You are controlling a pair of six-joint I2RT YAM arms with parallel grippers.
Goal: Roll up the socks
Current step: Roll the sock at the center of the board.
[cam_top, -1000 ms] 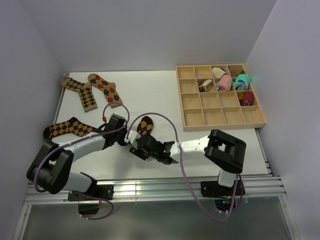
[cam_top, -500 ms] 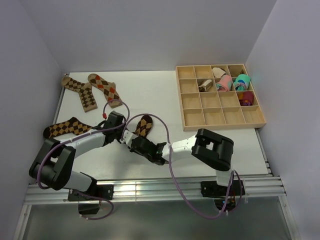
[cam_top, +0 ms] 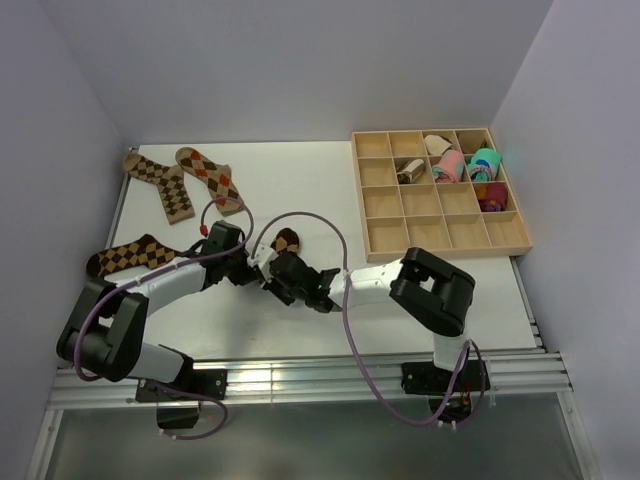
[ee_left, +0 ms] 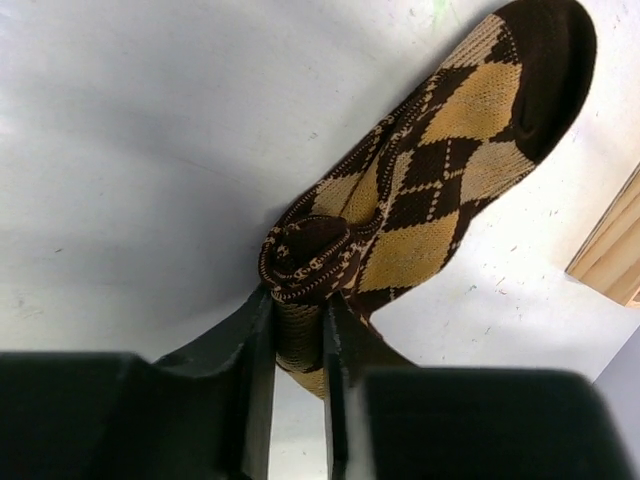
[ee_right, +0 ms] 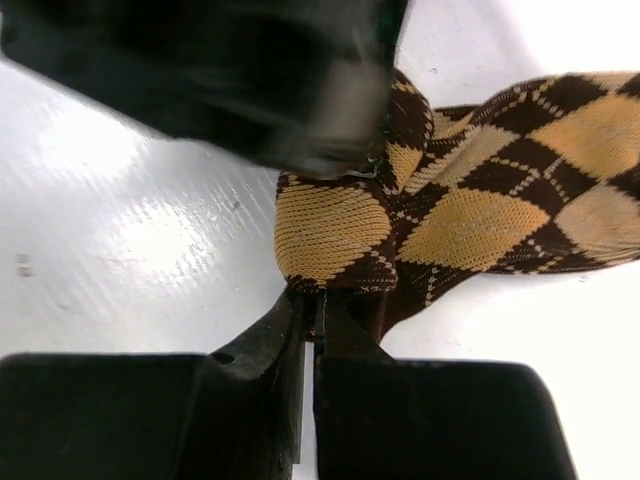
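Mid-frame in the overhead view, our left gripper (ee_left: 297, 335) clamps the rolled end of the argyle sock (ee_left: 440, 170). Our right gripper (ee_right: 308, 305) appears pinched shut on the hem just beside it. The unrolled length runs toward the upper right, toe farthest.

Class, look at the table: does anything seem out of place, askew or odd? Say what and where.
Nothing is spilled or torn. Only the middle sock looks odd: one end is coiled, the toe lies flat, with the left claw and right claw pinching it.
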